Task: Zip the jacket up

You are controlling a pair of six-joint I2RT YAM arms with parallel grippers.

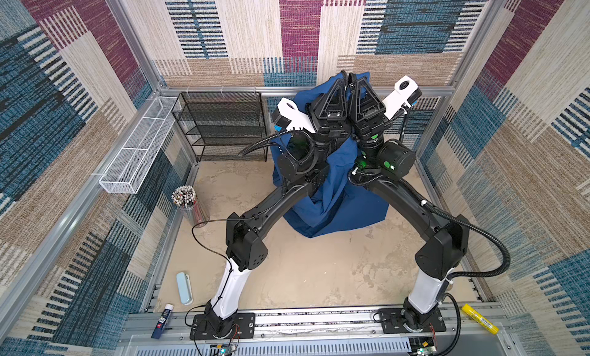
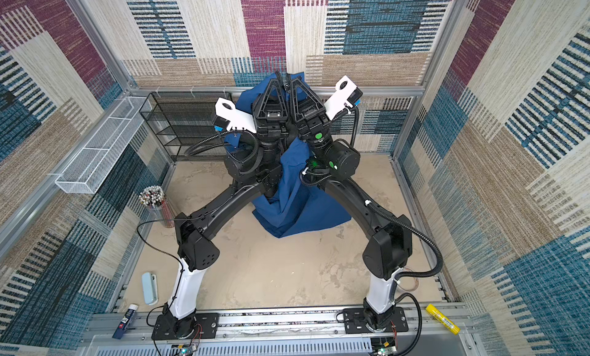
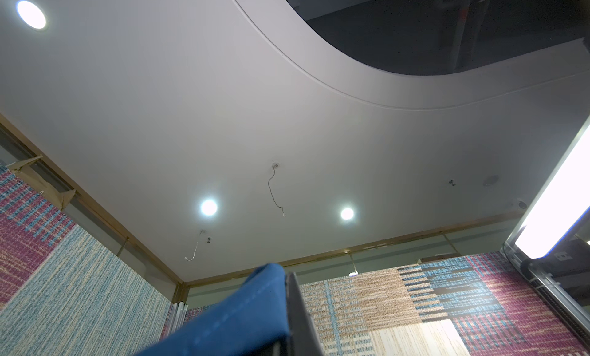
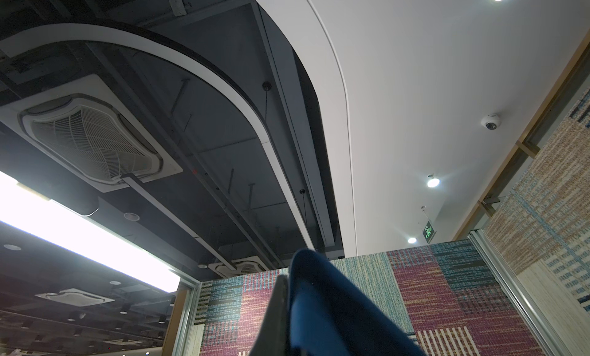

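I have both arms raised and brought together over the far middle of the desk [image 1: 303, 268], wrists turned so the fingers point upward. The left fingers [image 1: 342, 79] and the right fingers [image 1: 353, 83] stand just beside each other, almost touching at their tips, and both pairs are closed on the top edge of the jacket [image 1: 332, 204].

In both top views the navy cloth rises behind and between the two wrists, then hangs down between the forearms. Its lower part lies in folds on the desk, nearer the far wall than the arm bases.

In the left wrist view a stitched blue edge of the jacket [image 3: 230, 319] lies flat against one grey finger [image 3: 298, 313]. In the right wrist view a darker blue fold [image 4: 335, 313] presses against a dark finger [image 4: 276, 309]. Both wrist cameras look up at the ceiling.

I cannot make out the front zipper, since the arms cover the middle of the garment.

A black wire shelf [image 1: 223, 127] stands at the far left, close beside the jacket, and a cup of pencils [image 1: 185, 194] stands near the left edge.
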